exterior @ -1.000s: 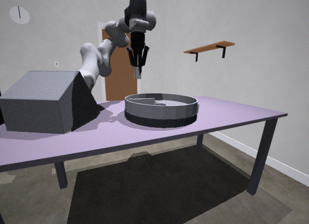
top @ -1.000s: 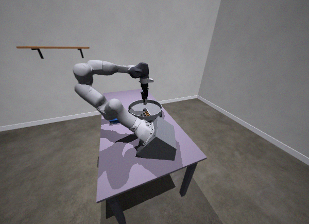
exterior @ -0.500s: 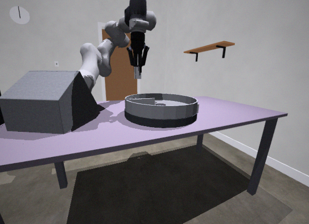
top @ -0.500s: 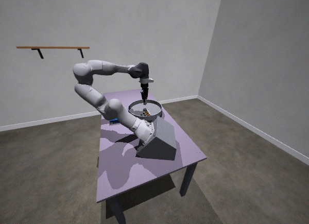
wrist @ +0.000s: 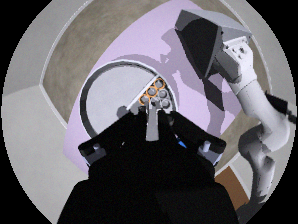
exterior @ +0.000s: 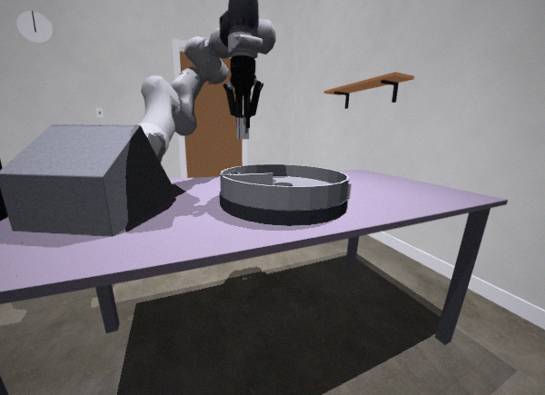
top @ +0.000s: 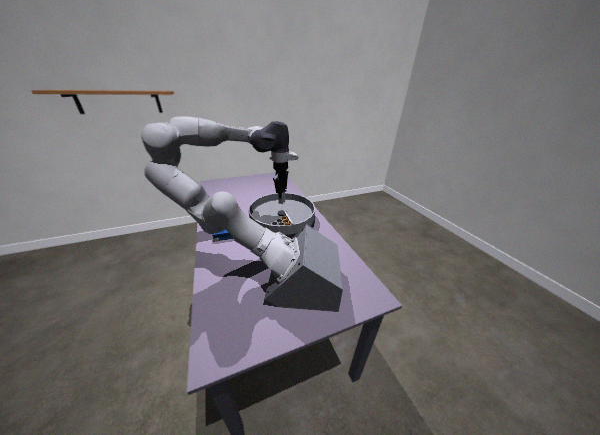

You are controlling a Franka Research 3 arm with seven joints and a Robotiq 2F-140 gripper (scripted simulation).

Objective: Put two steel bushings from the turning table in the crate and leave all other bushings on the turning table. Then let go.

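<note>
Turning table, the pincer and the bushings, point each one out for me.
turning table (exterior: 291,196), exterior view, front of its grey wall.
pincer (exterior: 242,131), exterior view, between its fingertips.
bushings (top: 283,218), top view, middle of the cluster.

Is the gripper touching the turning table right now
No, in the exterior view the gripper hangs well above the turning table, with the brown door visible between its fingertips and the rim.
</note>
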